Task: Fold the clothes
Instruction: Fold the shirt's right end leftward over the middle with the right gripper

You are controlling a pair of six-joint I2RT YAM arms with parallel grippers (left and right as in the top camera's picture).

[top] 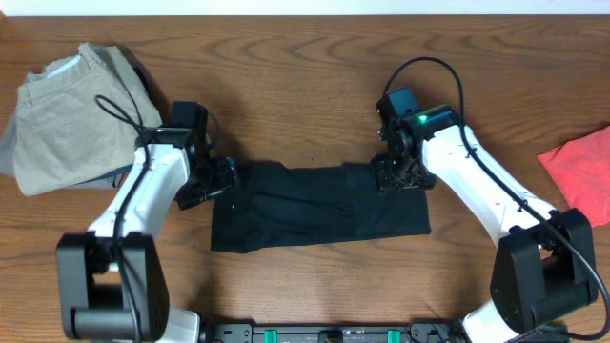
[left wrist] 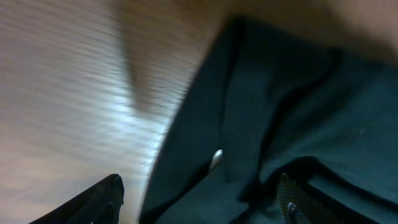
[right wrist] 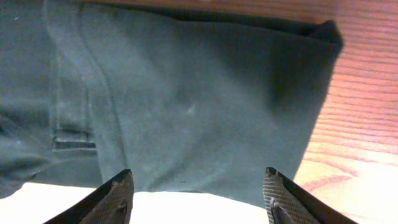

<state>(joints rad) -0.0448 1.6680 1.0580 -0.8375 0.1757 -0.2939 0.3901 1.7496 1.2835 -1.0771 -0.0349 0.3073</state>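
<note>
At the centre of the wooden table, seen from overhead, a black T-shirt is laid out flat as a wide band running from 9 o'clock to 3 o'clock. The left gripper is placed at the 9 o'clock end of the T-shirt, over its upper corner. The right gripper is placed near the 2 o'clock corner, on the far edge of the cloth. Toward 10 o'clock on the table, well apart from the T-shirt, a heap of khaki trousers is seen. At 3 o'clock, a red cloth is cut by the frame edge.

In the left wrist view, the two fingers are spread wide. Rumpled black fabric is seen between and beyond them, and bare wood toward 9 o'clock. The jaws are released, and nothing is pinched.

In the right wrist view, the fingers are likewise held apart above the smooth fabric, whose edge is seen at 2 o'clock. Nothing is clamped between them.
</note>
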